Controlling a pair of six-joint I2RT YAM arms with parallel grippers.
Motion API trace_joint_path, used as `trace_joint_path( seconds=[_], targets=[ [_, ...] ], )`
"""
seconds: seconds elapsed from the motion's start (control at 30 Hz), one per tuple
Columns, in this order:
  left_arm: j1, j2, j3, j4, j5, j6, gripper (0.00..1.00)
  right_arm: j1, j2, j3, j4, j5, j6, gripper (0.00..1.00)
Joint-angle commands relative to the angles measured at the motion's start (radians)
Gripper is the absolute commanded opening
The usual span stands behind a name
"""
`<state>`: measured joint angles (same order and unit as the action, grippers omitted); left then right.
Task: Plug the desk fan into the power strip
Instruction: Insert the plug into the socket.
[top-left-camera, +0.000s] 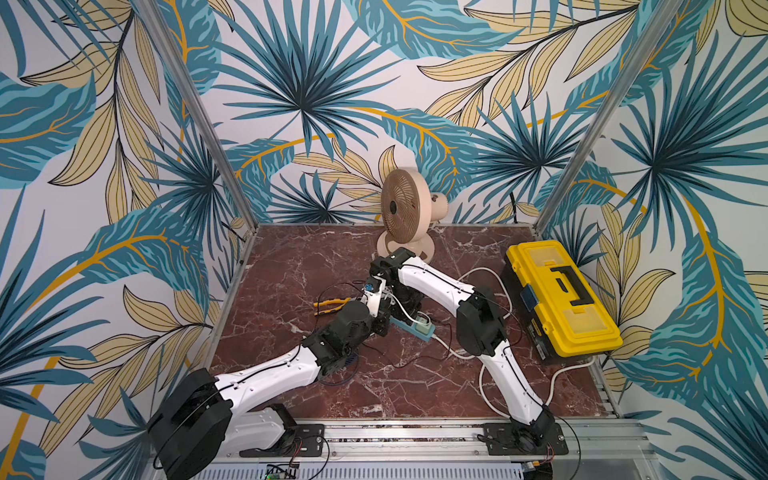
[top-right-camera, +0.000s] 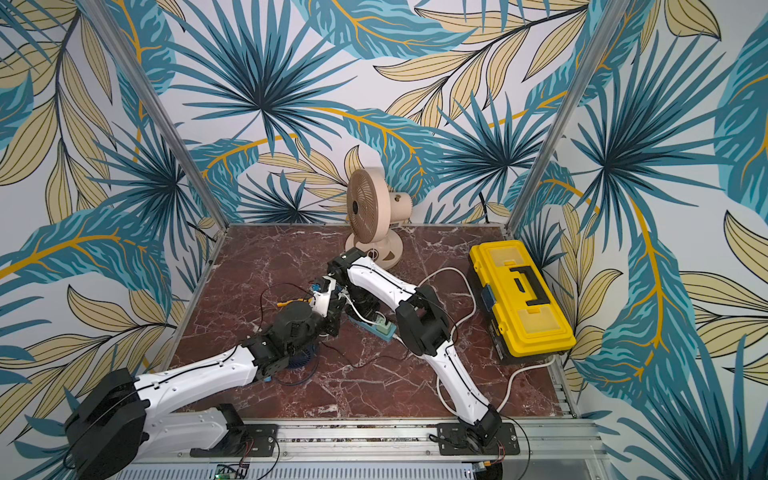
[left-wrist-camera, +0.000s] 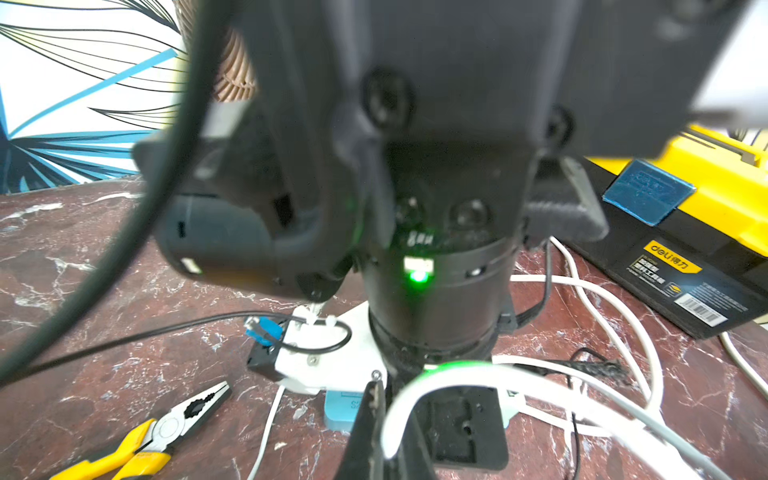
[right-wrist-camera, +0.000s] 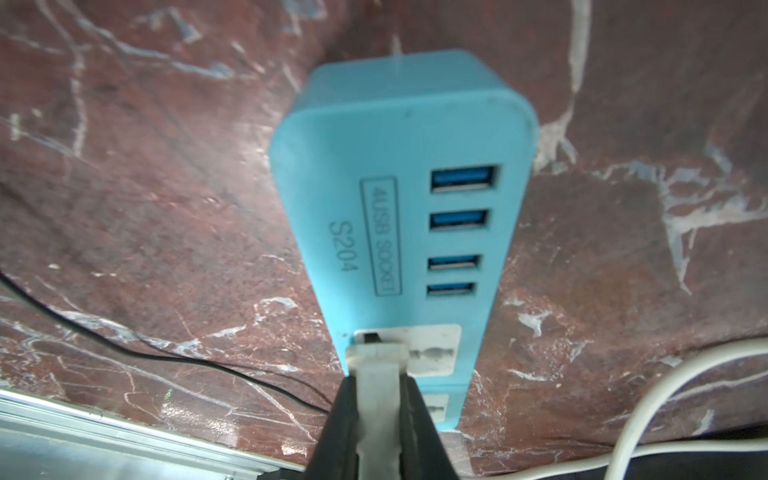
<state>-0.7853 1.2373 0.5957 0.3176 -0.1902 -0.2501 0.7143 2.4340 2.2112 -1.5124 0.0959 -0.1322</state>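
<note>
So, your counts: 1 desk fan (top-left-camera: 401, 212), upright at the back of the counter (top-left-camera: 291, 266). 1 power strip (right-wrist-camera: 399, 137), flat on the counter mid-scene, in front of the fan, under both wrists. On it you can read 4 USB ports (right-wrist-camera: 457, 232) in a row and 2 white socket faces (right-wrist-camera: 432, 349). 1 yellow toolbox (top-left-camera: 561, 299) on the R side, well apart from the strip. 1 pr pliers (left-wrist-camera: 166, 432) near the strip on the L side. 2 arms.

R end effector (right-wrist-camera: 377, 376): narrow, clamped on 1 white plug (right-wrist-camera: 376, 353). Plug tip is against the socket face next to the USB row; pins seated or not, can't tell.

L end effector (left-wrist-camera: 388, 395): narrow too, pinching 1 thin white cord (left-wrist-camera: 457, 370) just beside the R wrist.
</note>
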Motion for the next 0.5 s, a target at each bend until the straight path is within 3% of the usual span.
trace_joint_path(
  seconds=[0.0, 0.13, 0.47],
  targets=[
    [0.005, 0.041, 0.03, 0.035, -0.018, 0.017, 0.04, -0.058, 0.094, -0.034, -0.009, 0.11, 0.041, 0.0],
    [0.005, 0.081, 0.044, 0.04, -0.026, 0.023, 0.08, -0.064, 0.117, 0.012, -0.027, 0.095, 0.038, 0.0],
    [0.005, 0.142, 0.067, 0.035, -0.04, 0.029, 0.11, -0.063, 0.124, 0.088, -0.019, 0.033, 0.052, 0.28]
  ],
)
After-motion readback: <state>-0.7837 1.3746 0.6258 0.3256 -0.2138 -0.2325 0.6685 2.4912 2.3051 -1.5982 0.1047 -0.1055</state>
